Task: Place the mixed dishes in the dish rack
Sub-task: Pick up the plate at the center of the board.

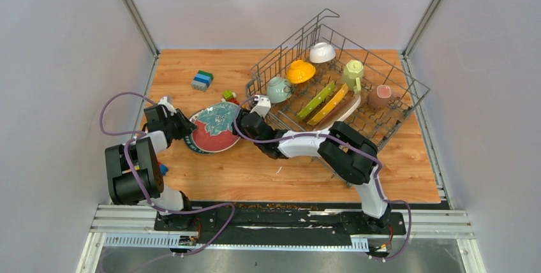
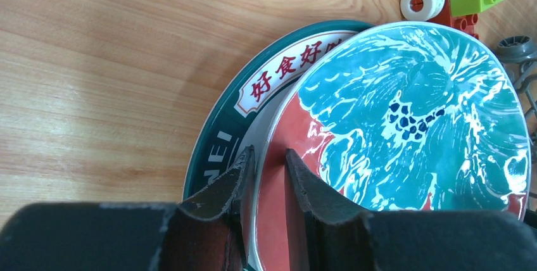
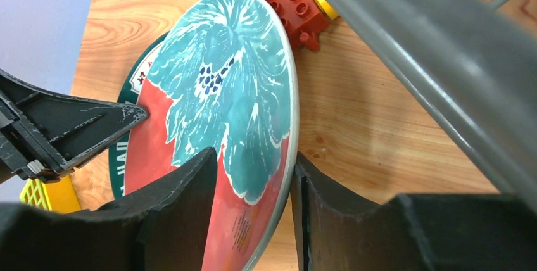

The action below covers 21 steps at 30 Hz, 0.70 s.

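- A wooden surface [image 1: 255,177] fills a booth of plain pale walls [image 1: 57,62]. A metal rail [image 1: 287,222] runs along the near edge, where the two arms are bolted.
- Toward the left of the surface, a flowered plate [image 1: 215,126], teal on red, sits tilted. It partly overlaps a green-rimmed plate [image 2: 218,125] that lies flat on the wood and carries red Chinese characters.
- The left tool [image 2: 269,157] is clenched on the flowered plate's left rim, one finger on the painted face and one behind it.
- The right tool [image 3: 254,155] straddles the opposite rim with a finger on either side. It is not yet pinching the plate.
- The dish rack [image 1: 408,94], a grey wire basket with a raised loop at its far end, stands at the far right of the surface, its near-left corner just beside the right tool.
- Inside the rack, a white bowl [image 1: 322,51] and a yellow bowl [image 1: 300,71] sit toward the far end, with a teal mug [image 1: 278,88] at the left side.
- A pale-green mug [image 1: 354,72] and a pink mug [image 1: 381,96] sit toward the right.
- A lime-green plate [image 1: 317,99], a yellow plate [image 1: 330,104] and a pale plate [image 1: 351,104] stand on edge side by side in the middle.
- A blue-and-green block stack [image 1: 202,80] rests at the far left, and a red-and-green block cluster [image 1: 229,96] lies just beyond the flowered plate.
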{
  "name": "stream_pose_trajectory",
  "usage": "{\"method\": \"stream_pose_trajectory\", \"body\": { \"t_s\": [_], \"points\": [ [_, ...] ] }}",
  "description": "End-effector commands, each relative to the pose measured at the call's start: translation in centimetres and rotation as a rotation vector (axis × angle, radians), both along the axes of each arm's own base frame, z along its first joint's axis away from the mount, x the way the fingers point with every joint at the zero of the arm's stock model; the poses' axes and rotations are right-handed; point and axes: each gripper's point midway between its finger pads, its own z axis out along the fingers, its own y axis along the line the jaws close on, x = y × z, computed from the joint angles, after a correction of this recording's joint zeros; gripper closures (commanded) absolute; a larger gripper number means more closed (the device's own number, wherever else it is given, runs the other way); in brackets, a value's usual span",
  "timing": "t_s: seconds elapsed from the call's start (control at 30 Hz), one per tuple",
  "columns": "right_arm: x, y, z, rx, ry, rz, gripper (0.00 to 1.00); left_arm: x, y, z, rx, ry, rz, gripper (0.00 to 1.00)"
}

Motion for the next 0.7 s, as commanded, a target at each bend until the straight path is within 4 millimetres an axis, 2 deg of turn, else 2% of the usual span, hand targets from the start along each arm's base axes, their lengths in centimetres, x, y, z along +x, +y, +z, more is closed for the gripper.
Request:
{"method": "stream_pose_trajectory", "body": {
  "t_s": [0.0, 0.07, 0.17, 0.23, 0.3, 0.37, 0.43, 0.5, 0.67],
  "points": [
    [-5.0, 6.1, -0.5, 0.155, 0.114, 0.289, 0.54, -1.0, -3.7, 0.5, -0.135, 0.023, -0.118, 0.71],
    [-4.3, 5.5, -2.5, 0.063, 0.178, 0.22, 0.56, -0.9, -3.7, 0.6, -0.135, 0.021, -0.119, 0.72],
    [-4.3, 5.3, -2.9, 0.047, 0.16, 0.215, 0.59, -1.0, -3.6, 0.6, -0.133, 0.021, -0.117, 0.72],
    [-4.5, 5.5, -2.4, 0.071, 0.128, 0.24, 0.65, -0.9, -3.6, 0.6, -0.132, 0.022, -0.116, 0.72],
    [-4.6, 5.7, -1.9, 0.064, 0.105, 0.25, 0.67, -1.0, -3.6, 0.6, -0.132, 0.024, -0.115, 0.72],
    [-4.9, 6.1, -1.2, 0.049, 0.055, 0.284, 0.65, -1.0, -3.6, 0.6, -0.131, 0.025, -0.113, 0.72],
    [-5.5, 6.7, -0.4, 0.042, 0.013, 0.325, 0.57, -0.9, -3.6, 0.7, -0.132, 0.022, -0.113, 0.72],
    [-5.9, 7.1, 0.0, 0.033, -0.004, 0.336, 0.54, -0.9, -3.6, 0.6, -0.134, 0.022, -0.114, 0.73],
    [-6.2, 7.3, 0.9, 0.045, -0.019, 0.345, 0.64, -1.0, -3.8, 0.8, -0.14, 0.019, -0.121, 0.75]
  ]
}}
